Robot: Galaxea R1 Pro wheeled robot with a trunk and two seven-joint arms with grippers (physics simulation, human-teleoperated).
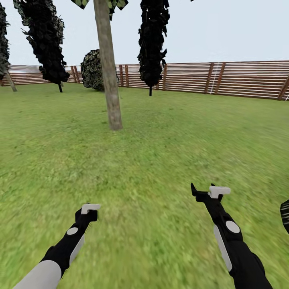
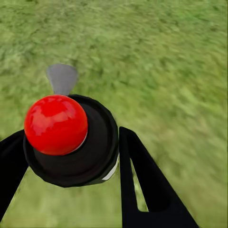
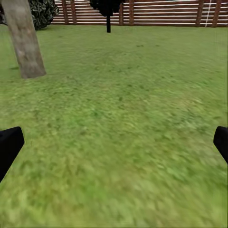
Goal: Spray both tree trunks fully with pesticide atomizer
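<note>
The left tool [image 1: 90, 210] hangs low over the grass floor [image 1: 152, 160] at the end of its black forearm, with a white bracket on its wrist showing in the head view. In the left wrist view this tool [image 2: 69, 137] is closed around the pesticide atomizer [image 2: 92, 147]. The atomizer is seen from above as a round black body topped by a glossy red ball [image 2: 56, 124], with a sliver of white label at its lower edge. One black finger [image 2: 142, 185] presses against its side and the other sits at its opposite flank. A small grey tab [image 2: 61, 77] pokes out past the red ball, and blurred grass lies beyond it.

Well ahead of the left tool, and slightly toward the right tool's side, stands the nearer tree trunk [image 1: 108, 68], a pale mottled column rising from the lawn. Its leaves [image 1: 82, 3] are barely visible at the top edge. Far ahead of both tools a brown slat fence [image 1: 224, 78] borders the garden. In front of it stand a round bush [image 1: 92, 70] and two all-black trees [image 1: 45, 40], and further to the left a second pale trunk [image 1: 11, 82] leans.

The right tool [image 1: 210, 192] is held a little higher and further forward than the left. Its fingers are spread wide with nothing between them. In its wrist view the two black fingertips [image 3: 9, 147] sit at opposite edges, with open grass between. The same trunk [image 3: 24, 40] stands ahead of this tool [image 3: 114, 145], off toward the left tool's side.
</note>
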